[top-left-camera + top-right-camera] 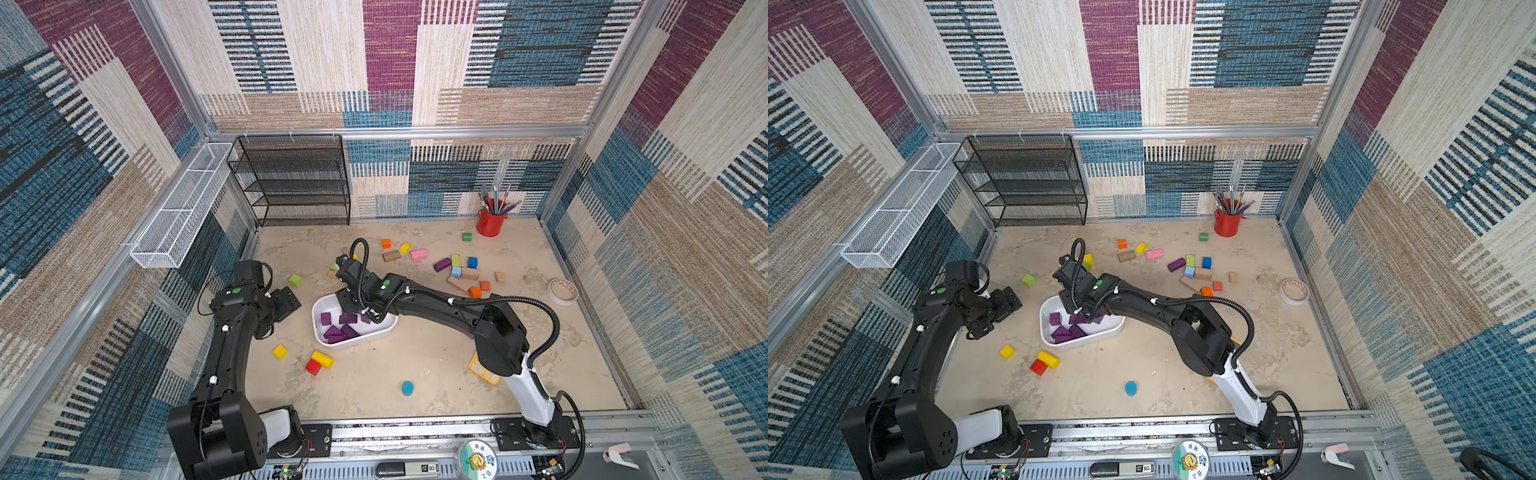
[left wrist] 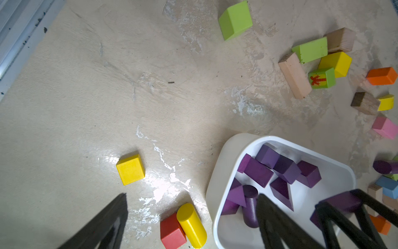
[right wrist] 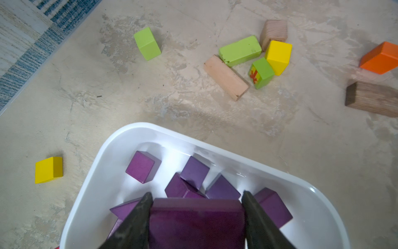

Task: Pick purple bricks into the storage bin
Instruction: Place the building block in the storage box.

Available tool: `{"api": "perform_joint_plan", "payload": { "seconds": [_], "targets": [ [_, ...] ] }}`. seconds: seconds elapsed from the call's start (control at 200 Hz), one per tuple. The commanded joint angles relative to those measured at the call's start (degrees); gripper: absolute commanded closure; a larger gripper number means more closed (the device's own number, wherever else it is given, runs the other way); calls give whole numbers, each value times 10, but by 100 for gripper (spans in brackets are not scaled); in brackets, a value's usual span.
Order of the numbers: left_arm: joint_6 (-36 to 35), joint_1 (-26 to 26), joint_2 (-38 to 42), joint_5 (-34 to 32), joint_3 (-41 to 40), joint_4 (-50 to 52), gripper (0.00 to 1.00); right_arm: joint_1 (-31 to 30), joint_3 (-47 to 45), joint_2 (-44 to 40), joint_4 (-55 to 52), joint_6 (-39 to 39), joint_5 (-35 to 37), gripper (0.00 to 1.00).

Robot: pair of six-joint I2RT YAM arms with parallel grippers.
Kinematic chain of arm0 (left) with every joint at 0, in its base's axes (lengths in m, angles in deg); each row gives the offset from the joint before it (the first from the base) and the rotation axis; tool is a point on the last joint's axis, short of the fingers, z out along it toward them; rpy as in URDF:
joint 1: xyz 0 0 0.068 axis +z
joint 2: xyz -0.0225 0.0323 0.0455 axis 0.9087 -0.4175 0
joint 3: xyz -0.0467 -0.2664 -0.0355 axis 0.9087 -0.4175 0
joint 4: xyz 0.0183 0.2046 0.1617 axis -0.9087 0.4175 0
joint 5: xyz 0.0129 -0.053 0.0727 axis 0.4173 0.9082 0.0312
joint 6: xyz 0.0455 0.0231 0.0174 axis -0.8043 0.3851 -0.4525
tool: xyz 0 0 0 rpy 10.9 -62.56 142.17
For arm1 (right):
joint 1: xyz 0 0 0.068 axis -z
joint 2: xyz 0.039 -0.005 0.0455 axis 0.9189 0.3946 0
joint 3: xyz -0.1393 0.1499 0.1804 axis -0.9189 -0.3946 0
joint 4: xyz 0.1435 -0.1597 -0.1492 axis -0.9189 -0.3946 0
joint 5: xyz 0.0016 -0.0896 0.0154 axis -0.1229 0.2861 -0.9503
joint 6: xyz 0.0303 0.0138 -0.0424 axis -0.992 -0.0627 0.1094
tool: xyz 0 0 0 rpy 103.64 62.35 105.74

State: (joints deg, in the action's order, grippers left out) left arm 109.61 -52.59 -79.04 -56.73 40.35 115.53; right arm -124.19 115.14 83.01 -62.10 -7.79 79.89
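In both top views the right gripper (image 1: 351, 309) (image 1: 1073, 309) hangs over the far end of the storage bin (image 1: 314, 320) (image 1: 1043, 322), where purple bricks (image 1: 348, 318) (image 1: 1077, 319) lie. A stray purple bar (image 1: 442, 264) lies well apart, far right. In the left wrist view, the left gripper (image 2: 192, 194) is spread wide and empty, left of the bin. In the right wrist view, the right gripper clamps a purple block (image 3: 197, 222), possibly round-topped, above the bin.

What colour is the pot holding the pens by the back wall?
The pot is red, clearest in a top view.

Bright even light, glare on table (image 2: 160, 190)
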Motion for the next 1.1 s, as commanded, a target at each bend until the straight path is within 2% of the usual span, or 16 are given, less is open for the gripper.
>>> {"api": "perform_joint_plan", "payload": {
  "seconds": [0.0, 0.781, 1.097],
  "targets": [
    [5, 3, -4, 2, 5, 9, 6, -5, 10, 13, 34, 6, -7, 46],
    [1, 12, -24, 28, 7, 8, 8, -12, 60, 110, 50, 7, -15, 43],
    [1, 13, -31, 37, 8, 7, 8, -13, 72, 126, 40, 7, -7, 35]
  ]
}}
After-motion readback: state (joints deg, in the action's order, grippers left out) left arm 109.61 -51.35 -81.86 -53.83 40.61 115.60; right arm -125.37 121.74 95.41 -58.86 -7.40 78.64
